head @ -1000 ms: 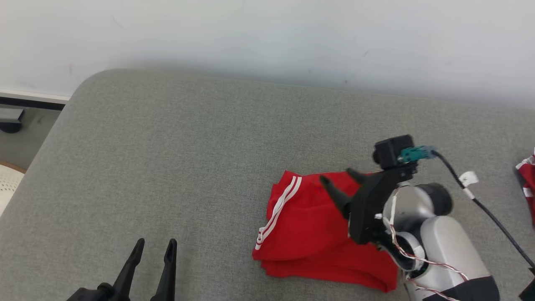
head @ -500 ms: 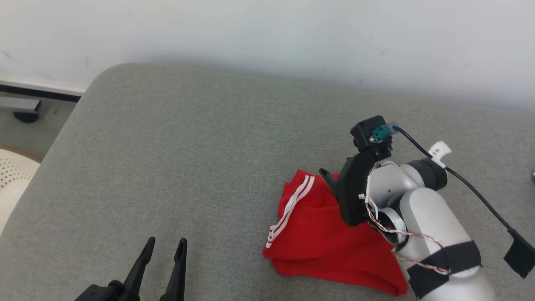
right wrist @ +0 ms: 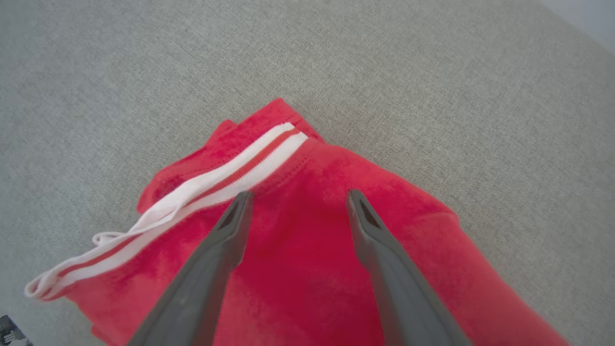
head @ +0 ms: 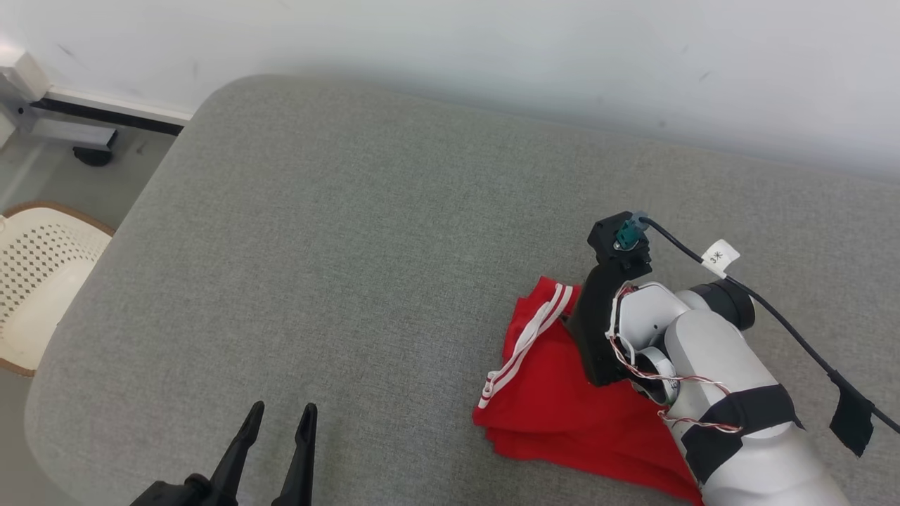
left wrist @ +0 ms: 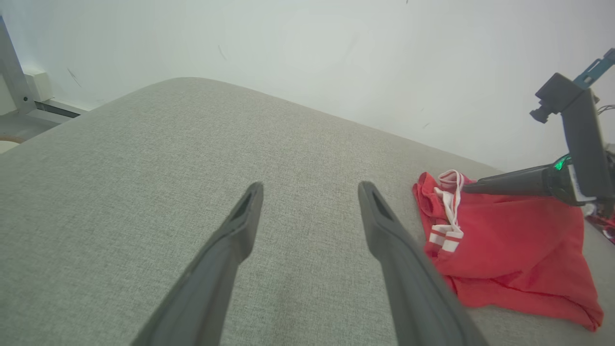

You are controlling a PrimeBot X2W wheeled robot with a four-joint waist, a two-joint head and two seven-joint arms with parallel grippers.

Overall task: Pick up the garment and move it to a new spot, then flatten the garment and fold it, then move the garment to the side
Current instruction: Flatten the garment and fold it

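Now the right tool [right wrist: 297, 197], jaws wide and empty, hovers over the red garment [head: 545, 400] lying folded on the grey cushion [head: 351, 246]; left tool [head: 283, 409] open too. Likely next: lower, pinch, carry aside.

A plain home-like room: grey upholstered cushion [head: 351, 246] against a white wall [head: 450, 42], perforated cream basket [head: 42, 274] at nine o'clock.

**One handwritten tag**

A small white paper tag [head: 719, 256], wrapped around the thin black cable [head: 675, 241] at the right arm's wrist camera, bears a dark handwritten "3" followed by an asterisk-like mark, too small to read surely.
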